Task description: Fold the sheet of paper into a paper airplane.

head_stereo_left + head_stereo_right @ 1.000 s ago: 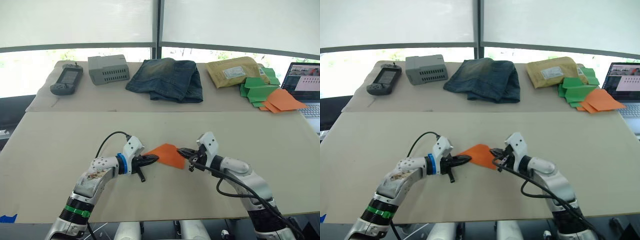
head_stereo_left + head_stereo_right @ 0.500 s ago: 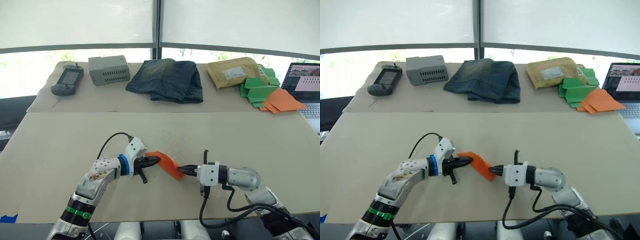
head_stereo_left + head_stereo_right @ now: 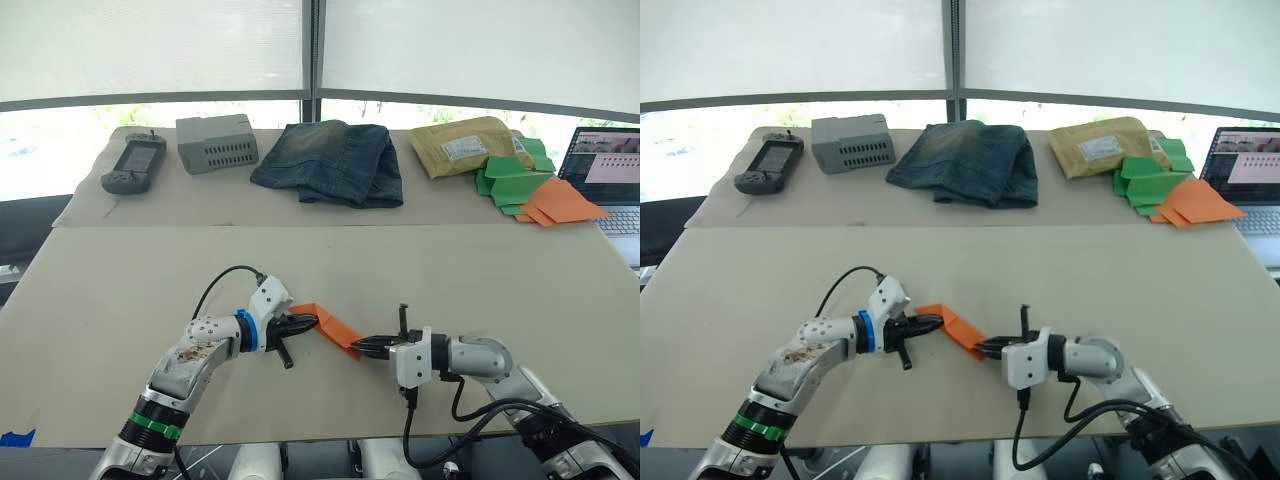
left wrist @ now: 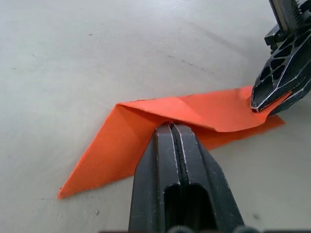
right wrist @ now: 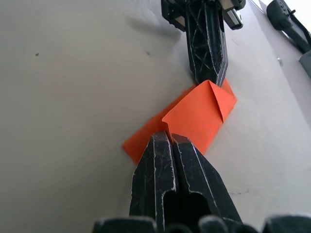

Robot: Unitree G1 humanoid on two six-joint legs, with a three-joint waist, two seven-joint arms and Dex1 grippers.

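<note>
A broad beige table (image 3: pixel 120 290), matte and faintly speckled, takes up the near half of the room. Low over its near part the sheet of paper (image 3: pixel 335 327), thin bright orange and creased into a narrow folded strip, spans between the two grippers. The left gripper (image 3: pixel 308 321) is pinched together on the middle of the paper, the right gripper (image 3: pixel 363 345) pinched on one end; part of the fold is hidden under the black fingers. Beyond, on a second table (image 3: pixel 90 195) by the window, lie a handheld controller (image 3: pixel 133 163), a grey ribbed box (image 3: pixel 216 142), folded jeans (image 3: pixel 331 160), a padded envelope (image 3: pixel 462 144), green folded papers (image 3: pixel 512 178), paler orange papers (image 3: pixel 562 201), and a laptop (image 3: pixel 610 175) cut off at the edge.
</note>
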